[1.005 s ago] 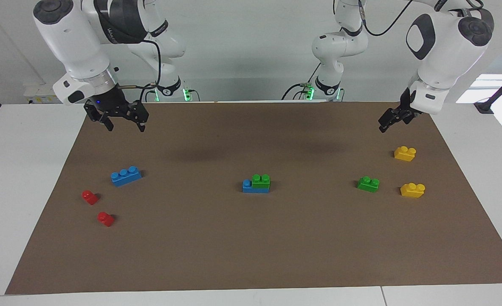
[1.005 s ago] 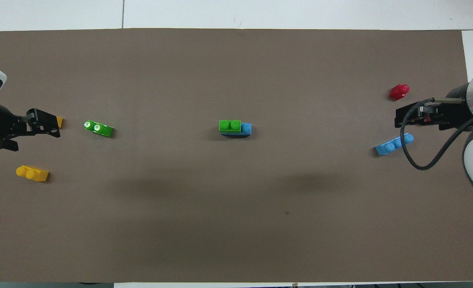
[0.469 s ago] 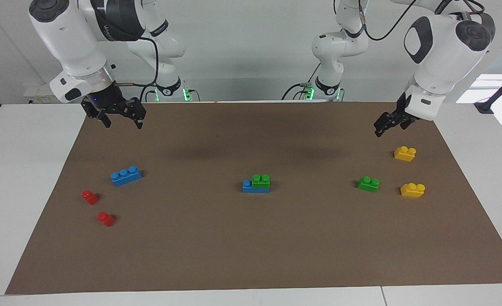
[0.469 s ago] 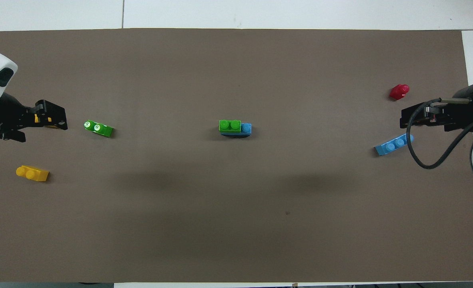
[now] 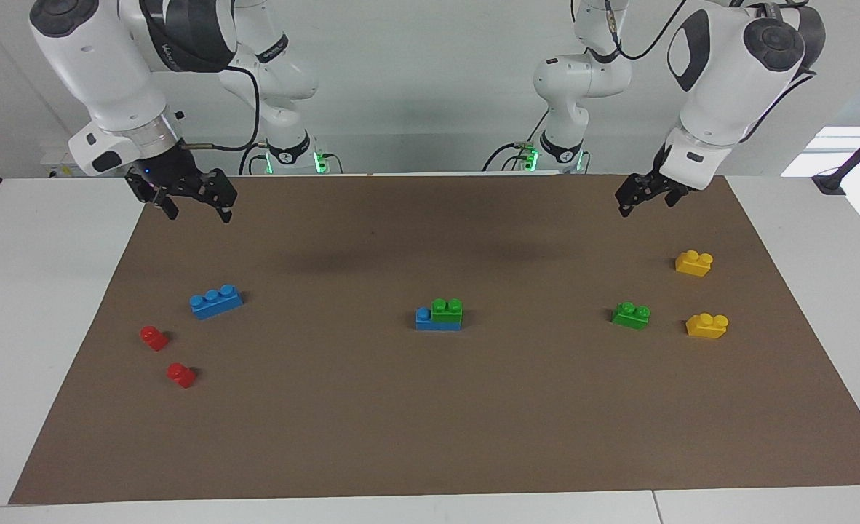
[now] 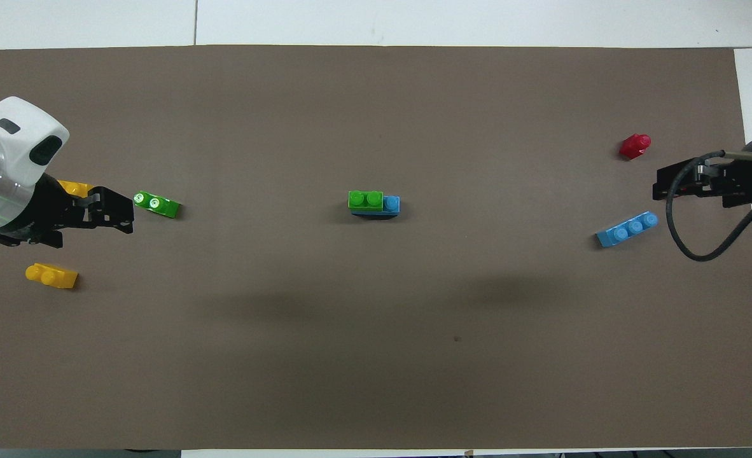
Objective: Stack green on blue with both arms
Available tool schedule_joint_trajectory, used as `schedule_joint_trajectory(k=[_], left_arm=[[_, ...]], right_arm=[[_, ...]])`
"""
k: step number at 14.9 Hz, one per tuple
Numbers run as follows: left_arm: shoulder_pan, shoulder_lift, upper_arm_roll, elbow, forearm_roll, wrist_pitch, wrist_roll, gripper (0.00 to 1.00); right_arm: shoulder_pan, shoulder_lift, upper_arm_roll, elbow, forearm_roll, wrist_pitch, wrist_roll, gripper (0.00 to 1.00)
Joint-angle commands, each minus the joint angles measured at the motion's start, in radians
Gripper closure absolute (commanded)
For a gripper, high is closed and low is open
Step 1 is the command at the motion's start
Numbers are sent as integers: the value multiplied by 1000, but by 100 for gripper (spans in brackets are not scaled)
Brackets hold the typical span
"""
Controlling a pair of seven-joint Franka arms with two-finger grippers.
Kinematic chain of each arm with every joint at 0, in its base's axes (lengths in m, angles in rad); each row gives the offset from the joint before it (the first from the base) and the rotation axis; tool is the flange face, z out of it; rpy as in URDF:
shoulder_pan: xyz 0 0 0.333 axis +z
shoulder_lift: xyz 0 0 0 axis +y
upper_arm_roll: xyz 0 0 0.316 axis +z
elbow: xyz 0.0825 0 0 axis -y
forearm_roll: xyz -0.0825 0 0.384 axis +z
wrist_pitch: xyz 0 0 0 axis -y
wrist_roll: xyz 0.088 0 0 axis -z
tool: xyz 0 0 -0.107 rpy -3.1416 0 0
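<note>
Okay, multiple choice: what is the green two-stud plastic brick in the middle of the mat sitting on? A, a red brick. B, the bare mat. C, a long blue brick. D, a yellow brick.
C: the green two-stud plastic brick sits on a long blue plastic brick, one blue stud left uncovered.

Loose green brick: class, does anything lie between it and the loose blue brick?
Yes. The stacked pair at mid-mat lies between the loose green brick and the loose blue brick.
</note>
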Motion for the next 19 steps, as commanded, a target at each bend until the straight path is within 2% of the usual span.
schedule_joint_trajectory(k=[1, 3, 6, 7, 9, 15, 19], left_arm=[[-58, -35, 72, -41, -3, 0, 21, 0], [-57, -31, 78, -32, -3, 21, 73, 0], [-61, -12, 89, -26, -9, 49, 105, 0], [-61, -5, 89, -20, -9, 43, 105, 0], [-66, 31, 90, 26, -10, 23, 104, 0], [-87, 2, 102, 15, -7, -2, 104, 0], [-41, -6, 92, 15, -9, -11, 98, 0]], right_arm=[[-20, -7, 8, -7, -6, 16, -32, 0], [-20, -3, -1, -4, -5, 16, -65, 0], [97, -4, -142, -4, -16, 16, -91, 0], [101, -4, -153, -4, -16, 16, -93, 0], [100, -6, -156, -4, -16, 15, -95, 0], [97, -18, -158, -14, -16, -25, -88, 0], [97, -20, -159, -15, -25, -25, -81, 0]])
